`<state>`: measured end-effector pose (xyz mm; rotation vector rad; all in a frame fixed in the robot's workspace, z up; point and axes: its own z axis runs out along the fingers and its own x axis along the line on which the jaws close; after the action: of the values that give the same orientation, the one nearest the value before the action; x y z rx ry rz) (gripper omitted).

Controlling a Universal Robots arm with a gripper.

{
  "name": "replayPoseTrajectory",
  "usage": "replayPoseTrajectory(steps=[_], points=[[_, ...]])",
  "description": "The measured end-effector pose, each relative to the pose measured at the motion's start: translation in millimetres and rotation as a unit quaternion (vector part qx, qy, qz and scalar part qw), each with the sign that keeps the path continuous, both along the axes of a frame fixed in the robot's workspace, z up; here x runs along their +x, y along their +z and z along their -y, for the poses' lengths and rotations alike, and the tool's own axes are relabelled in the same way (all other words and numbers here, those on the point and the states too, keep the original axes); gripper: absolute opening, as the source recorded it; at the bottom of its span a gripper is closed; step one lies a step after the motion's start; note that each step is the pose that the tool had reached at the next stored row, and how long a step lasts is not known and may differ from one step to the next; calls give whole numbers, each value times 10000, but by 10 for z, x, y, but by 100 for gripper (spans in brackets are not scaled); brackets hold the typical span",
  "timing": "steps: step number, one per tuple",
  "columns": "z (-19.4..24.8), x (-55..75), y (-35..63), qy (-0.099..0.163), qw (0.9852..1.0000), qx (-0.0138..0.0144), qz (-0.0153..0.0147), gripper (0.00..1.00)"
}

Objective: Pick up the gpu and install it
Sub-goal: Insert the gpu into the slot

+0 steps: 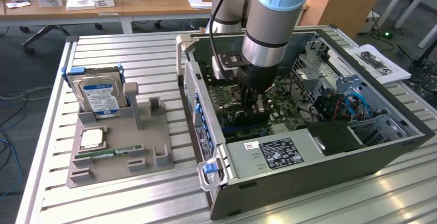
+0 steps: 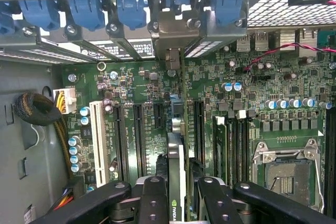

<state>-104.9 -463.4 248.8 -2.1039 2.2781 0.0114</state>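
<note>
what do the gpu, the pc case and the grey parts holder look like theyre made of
The gpu, held edge-on in the gripper: dark circuit card with a pale, likely metal, edge. The pc case: dark painted sheet metal, judging by its thin folded, perforated walls. The grey parts holder: matte, blocky, probably moulded or printed plastic.

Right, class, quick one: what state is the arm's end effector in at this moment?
End effector: closed on the gpu, holding it edge-on over the motherboard inside the computer case.
</note>
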Motion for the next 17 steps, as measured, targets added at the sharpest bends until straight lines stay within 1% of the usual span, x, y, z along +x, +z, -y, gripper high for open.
replayPoseTrajectory(steps=[17], points=[[0,-8,-7,-1,10000,0,7,27]])
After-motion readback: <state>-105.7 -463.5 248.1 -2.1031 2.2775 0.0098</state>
